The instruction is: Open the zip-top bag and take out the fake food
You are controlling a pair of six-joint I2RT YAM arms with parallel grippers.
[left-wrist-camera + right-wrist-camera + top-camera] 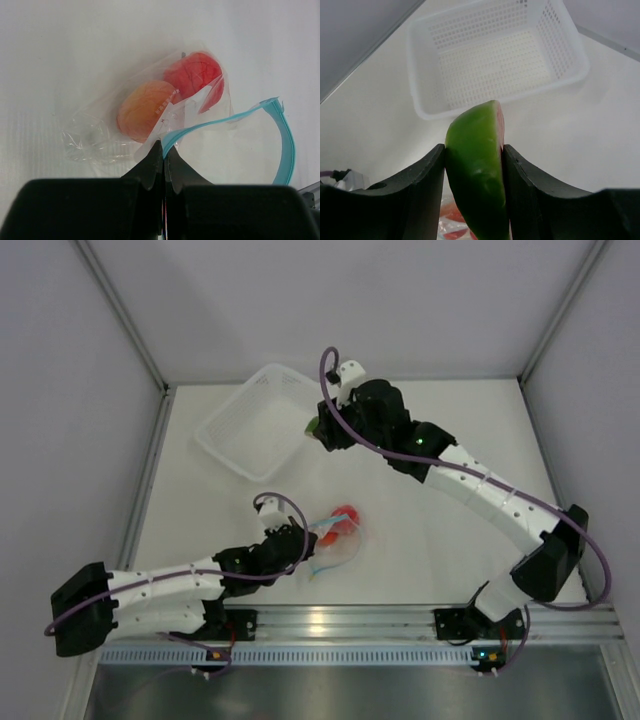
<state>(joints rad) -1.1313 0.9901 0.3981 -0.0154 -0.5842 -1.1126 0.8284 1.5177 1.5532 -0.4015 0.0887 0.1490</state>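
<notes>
- Clamping the watermelon wedge (476, 180) in the right gripper (474, 150) beside the basket (420, 65); probably best releasing only once above it.
- Pinching the zip-top bag (100, 135) in the closed left gripper (163, 147), anchoring it on the table with the tomato (192, 75) and orange fruit (145, 110) inside.

The watermelon wedge (475, 170) is cut off at the bottom edge. The zip-top bag (95, 137) vanishes partly inside the left gripper (163, 148).

1. A robot lab test cell: a white surface (420, 540) boxed in by plain pale wall panels (340, 300).
2. An aluminium rail (340, 620) along its near edge carries a cabled left arm (165, 590) and right arm (480, 490).
</notes>
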